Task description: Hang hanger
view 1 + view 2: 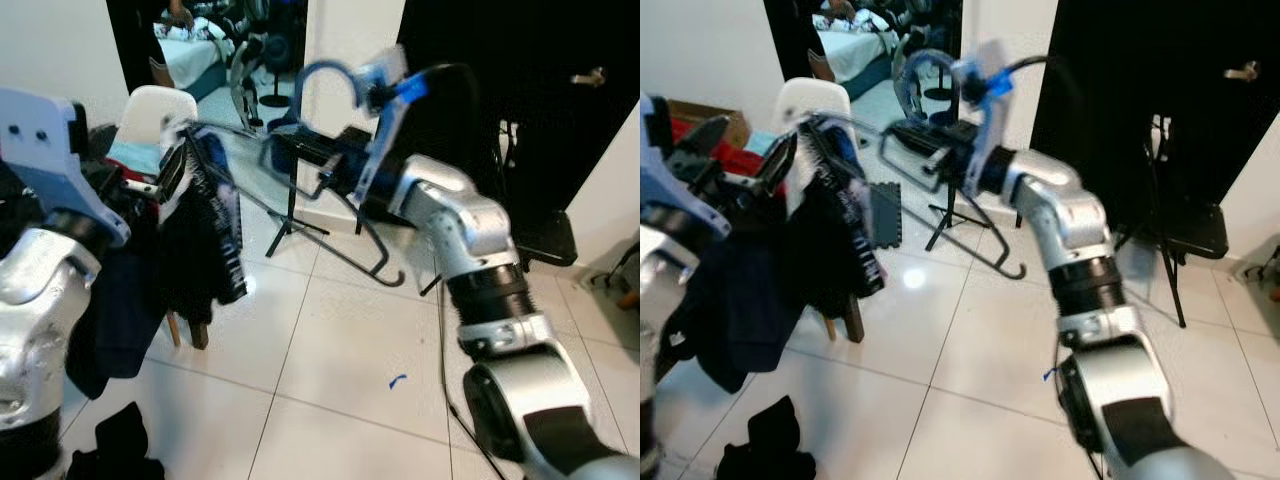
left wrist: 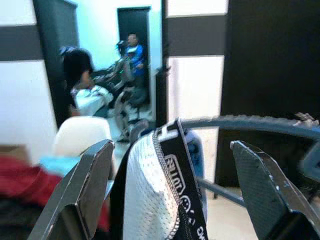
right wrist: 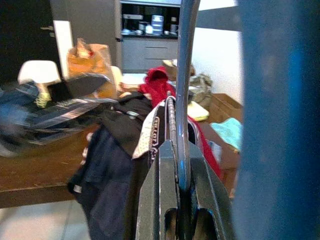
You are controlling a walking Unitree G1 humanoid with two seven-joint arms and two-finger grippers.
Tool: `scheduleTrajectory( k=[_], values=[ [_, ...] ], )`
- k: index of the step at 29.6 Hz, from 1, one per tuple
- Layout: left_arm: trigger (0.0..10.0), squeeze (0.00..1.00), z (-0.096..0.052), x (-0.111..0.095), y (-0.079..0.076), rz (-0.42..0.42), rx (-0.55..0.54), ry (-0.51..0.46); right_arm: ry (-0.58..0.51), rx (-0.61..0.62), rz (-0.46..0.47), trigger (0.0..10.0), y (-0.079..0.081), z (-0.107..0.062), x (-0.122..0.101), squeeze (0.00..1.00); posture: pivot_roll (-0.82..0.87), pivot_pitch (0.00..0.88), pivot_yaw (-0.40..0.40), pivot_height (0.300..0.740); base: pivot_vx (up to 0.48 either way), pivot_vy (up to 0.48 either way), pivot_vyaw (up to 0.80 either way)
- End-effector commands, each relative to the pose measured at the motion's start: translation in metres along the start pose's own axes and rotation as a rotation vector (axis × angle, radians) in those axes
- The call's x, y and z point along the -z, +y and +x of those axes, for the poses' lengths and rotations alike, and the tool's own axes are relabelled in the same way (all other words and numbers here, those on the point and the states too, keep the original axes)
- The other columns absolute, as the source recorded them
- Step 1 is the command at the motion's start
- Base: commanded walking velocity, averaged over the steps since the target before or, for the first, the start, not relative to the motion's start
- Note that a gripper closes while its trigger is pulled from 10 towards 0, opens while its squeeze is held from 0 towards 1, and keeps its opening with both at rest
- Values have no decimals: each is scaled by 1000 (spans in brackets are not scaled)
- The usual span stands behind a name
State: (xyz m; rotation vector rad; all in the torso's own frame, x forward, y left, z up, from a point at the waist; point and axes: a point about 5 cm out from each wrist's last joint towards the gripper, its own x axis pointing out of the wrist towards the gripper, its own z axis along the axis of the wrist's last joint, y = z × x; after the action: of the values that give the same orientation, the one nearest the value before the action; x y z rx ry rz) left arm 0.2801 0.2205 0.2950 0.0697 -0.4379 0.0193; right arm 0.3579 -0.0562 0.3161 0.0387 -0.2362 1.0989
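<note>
A grey-blue hanger (image 1: 325,75) is held up in front of me, its hook on top and its bar (image 2: 240,122) running to my left. My right gripper (image 3: 182,195) is shut on the hanger's wire (image 3: 182,100) and shows as a black block (image 1: 935,145) below the hook. A black and white garment (image 1: 835,230) with a white mesh part (image 2: 150,195) hangs from the bar's left end. My left gripper (image 2: 172,190) is open, with one finger on each side of the garment's top, and it sits at the far left (image 1: 745,145).
A white chair (image 1: 155,110) stands behind the garment and a black folding chair (image 1: 1185,225) at the right by the dark door. A tripod stand (image 1: 290,215) stands on the tiles. Dark clothes (image 1: 770,440) lie on the floor. People (image 2: 134,47) are in the back room.
</note>
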Motion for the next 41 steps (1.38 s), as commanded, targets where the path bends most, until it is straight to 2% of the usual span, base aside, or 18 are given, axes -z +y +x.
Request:
scheduleTrajectory(
  k=[1, 2, 7, 13, 22, 27, 37, 38, 39, 41],
  values=[
    [10000, 0, 2, 3, 1, 17, -50, 2, -19, 6, 0, 10000, 2, 0, -4, 0, -4, 0, -74, 740, 0, 0, 0],
    [10000, 0, 2, 8, 1, 11, -93, 26, -32, 2, 6, 10000, 5, 2, -6, 0, -3, 0, -74, 740, 0, 0, 0],
    [10000, 0, 2, 20, -4, -13, -112, 89, -57, -19, 5, 10000, 11, 6, -12, 0, -9, 0, -70, 740, 0, 0, 0],
    [10000, 0, 3, 27, -3, -14, -143, 122, -73, -49, -2, 10000, 18, 8, -14, 0, -13, 0, -68, 740, 0, 0, 0],
    [10000, 0, 10, 28, -7, -4, -181, 99, -71, -93, -1, 10000, 33, 9, -12, 0, -17, 0, -62, 740, 0, 0, 0],
    [10000, 0, 16, 19, -13, -27, -129, 57, -46, -127, 8, 10000, 42, 10, -3, 0, -17, 0, -61, 740, 0, 0, 0],
    [10000, 0, 17, 19, -18, -35, -108, 54, -35, -124, 25, 10000, 45, 11, 3, 0, -17, 0, -58, 740, 0, 0, 0],
    [9137, 0, 17, 20, -18, -33, -113, 58, -35, -122, 26, 10000, 45, 11, 2, 0, -17, 0, -58, 740, 0, 0, 0],
    [4745, 0, 16, 21, -17, -31, -123, 63, -35, -119, 26, 10000, 45, 10, 2, 0, -17, 0, -57, 740, 0, 0, 0],
    [4745, 0, 16, 21, -16, -29, -130, 66, -35, -117, 27, 10000, 45, 10, 2, 0, -17, 0, -57, 740, 0, 0, 0]
  ],
)
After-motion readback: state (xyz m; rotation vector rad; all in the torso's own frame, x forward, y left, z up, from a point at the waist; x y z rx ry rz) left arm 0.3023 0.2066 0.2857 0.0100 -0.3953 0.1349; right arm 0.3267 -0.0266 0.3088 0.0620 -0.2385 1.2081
